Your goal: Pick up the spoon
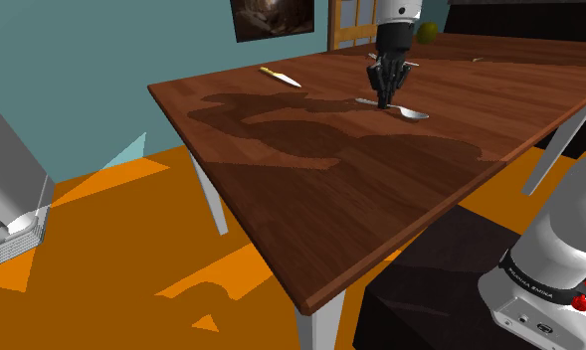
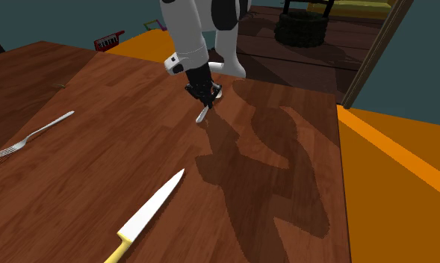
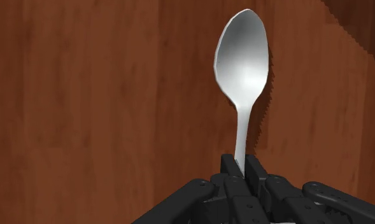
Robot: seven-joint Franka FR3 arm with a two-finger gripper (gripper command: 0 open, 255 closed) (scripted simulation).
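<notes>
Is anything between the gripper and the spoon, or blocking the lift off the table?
Nothing visible does. The gripper is shut on the spoon by its handle; the knife and the fork lie well away on the table.

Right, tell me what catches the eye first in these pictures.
The black hand stands out first, shut on the handle of a silver spoon, whose bowl points away from it over the dark wooden table. Next, a yellow-handled knife lies near the second exterior view's lower edge, with a fork at that view's left.
</notes>
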